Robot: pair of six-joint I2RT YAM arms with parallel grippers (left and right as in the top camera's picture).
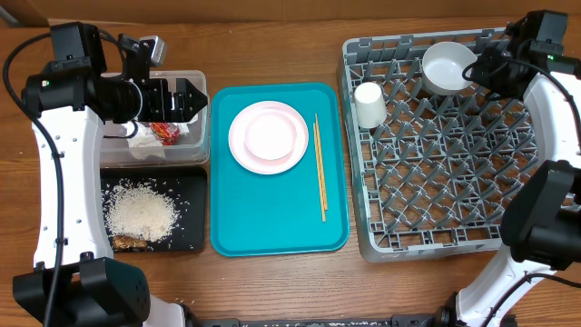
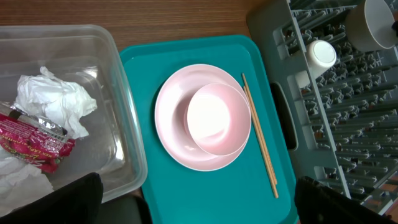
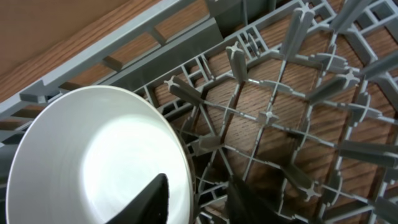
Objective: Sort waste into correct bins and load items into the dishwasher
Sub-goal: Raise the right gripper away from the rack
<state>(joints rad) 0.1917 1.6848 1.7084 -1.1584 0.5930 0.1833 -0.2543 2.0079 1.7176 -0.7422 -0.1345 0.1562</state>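
Observation:
In the dish rack point(image 1: 436, 182) a white bowl point(image 1: 448, 66) leans at the far edge, with a white cup point(image 1: 369, 104) upside down at the left. My right gripper point(image 3: 199, 199) straddles the bowl point(image 3: 93, 155) rim, one finger inside and one outside, with gaps on both sides. My left gripper point(image 1: 195, 100) hangs wide open and empty over the clear tub point(image 2: 124, 124), which holds napkins point(image 2: 53, 99) and a red wrapper point(image 2: 34, 146). The pink plate point(image 2: 174, 130), a pinkish bowl point(image 2: 214, 118) and chopsticks point(image 2: 261, 143) lie on the teal tray. Rice point(image 1: 141, 213) lies in the black tray point(image 1: 195, 209).
The teal tray point(image 1: 272, 218) sits between the bins and the rack. Brown scraps point(image 1: 127, 242) lie at the black tray's near edge. Upright pegs point(image 3: 267, 115) crowd the rack floor around the white bowl. Both arm bases stand at the table's near edge.

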